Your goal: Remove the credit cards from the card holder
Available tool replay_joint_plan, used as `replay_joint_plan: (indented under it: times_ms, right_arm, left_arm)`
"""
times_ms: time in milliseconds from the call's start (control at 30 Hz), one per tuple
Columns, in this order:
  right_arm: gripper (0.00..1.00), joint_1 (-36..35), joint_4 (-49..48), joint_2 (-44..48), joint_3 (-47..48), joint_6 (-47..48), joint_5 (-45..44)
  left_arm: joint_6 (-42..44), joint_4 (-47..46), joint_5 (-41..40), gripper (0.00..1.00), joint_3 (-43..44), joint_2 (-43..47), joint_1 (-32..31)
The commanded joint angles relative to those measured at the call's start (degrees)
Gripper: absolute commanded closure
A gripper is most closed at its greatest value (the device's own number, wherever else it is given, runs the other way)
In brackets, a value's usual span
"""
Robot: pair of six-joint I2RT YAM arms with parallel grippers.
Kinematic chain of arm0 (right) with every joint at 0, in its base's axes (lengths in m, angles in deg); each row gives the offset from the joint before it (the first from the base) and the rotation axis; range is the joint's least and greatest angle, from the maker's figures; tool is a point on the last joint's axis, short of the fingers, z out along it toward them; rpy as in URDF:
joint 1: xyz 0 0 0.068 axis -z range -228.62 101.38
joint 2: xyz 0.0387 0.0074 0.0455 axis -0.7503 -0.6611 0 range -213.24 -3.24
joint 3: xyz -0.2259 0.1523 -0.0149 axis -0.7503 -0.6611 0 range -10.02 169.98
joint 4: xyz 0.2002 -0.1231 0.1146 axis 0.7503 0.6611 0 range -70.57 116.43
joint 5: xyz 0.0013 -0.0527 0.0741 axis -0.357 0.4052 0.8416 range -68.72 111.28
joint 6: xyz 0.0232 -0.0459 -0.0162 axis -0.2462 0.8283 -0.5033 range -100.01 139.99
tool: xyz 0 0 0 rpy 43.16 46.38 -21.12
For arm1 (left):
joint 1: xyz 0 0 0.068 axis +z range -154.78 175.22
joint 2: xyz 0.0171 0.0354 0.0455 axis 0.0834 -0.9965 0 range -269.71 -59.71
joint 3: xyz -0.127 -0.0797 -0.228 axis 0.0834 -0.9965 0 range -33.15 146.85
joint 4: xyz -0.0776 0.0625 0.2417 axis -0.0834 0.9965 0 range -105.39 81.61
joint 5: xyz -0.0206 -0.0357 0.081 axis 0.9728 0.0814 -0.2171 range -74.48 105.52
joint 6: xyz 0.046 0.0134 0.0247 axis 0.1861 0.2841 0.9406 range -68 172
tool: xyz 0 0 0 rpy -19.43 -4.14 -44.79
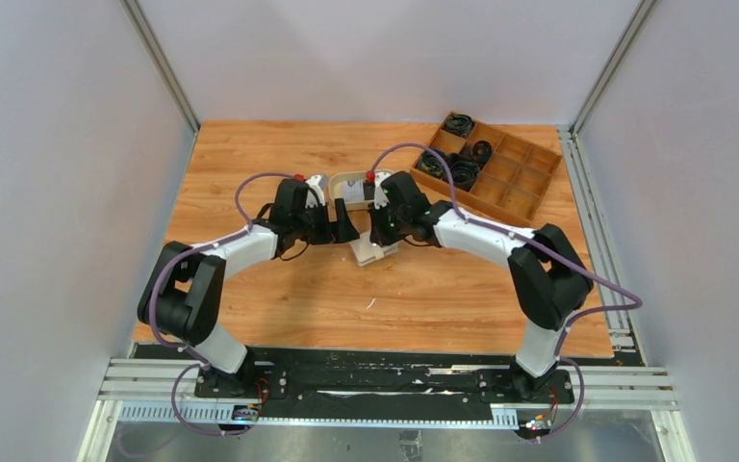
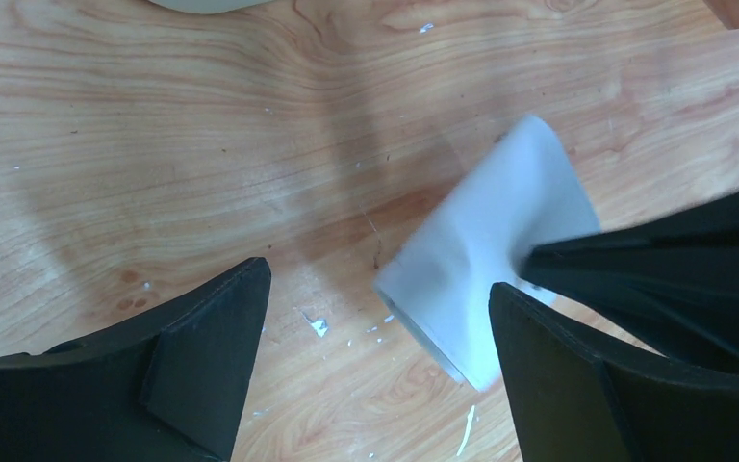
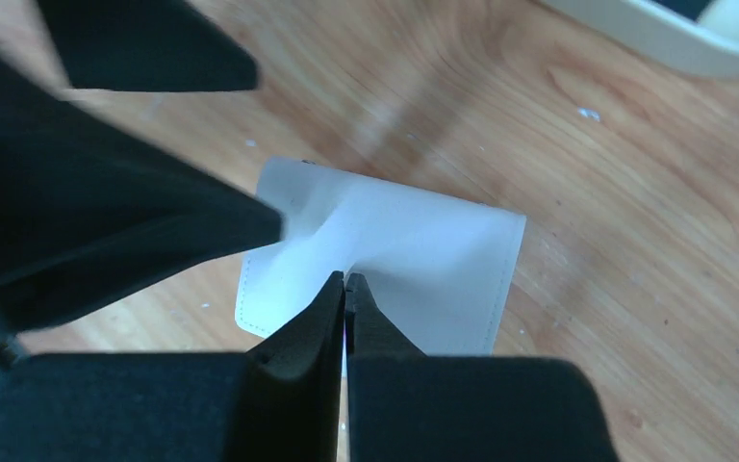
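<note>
Pinching the pale grey-blue folding card holder (image 3: 423, 250), my right claw (image 3: 344, 281) clamps its flap, probably to open it; my left claw (image 2: 375, 281) gapes wide beside it.

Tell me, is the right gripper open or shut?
Shut: the fingers of the right gripper meet, pinching a puckered flap of the card holder.

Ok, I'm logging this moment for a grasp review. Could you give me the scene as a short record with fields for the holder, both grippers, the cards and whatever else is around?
card holder: pale, lifted off the table, one part puckered upward
right gripper: fingers shut on the card holder's raised fold
left gripper: fingers open, the card holder's corner between them, not gripped
credit cards: none clearly visible
other things: oval tray just beyond the grippers; wooden compartment box far right, holding cable coils
</note>
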Motion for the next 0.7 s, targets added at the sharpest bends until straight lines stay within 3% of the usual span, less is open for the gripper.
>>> replay_joint_plan:
  times_ms: [0, 267, 667]
  right_arm:
    - [1.0, 2.5, -9.8, 4.7, -3.3, 3.7, 13.0]
    - [1.0, 6.0, -19.6, 8.7, -7.2, 1.2, 21.6]
    - [1.0, 14.2, -24.2, 10.1, -10.9, -1.4, 37.1]
  left_arm:
    - [-0.3, -2.1, -0.7, 0.09, 1.8, -1.8, -1.3]
    - [-1.3, -3.5, -1.4, 0.1, 0.7, -3.7, -5.1]
    - [-2.8, -4.5, -1.6, 0.11, 0.1, -1.9, -5.9]
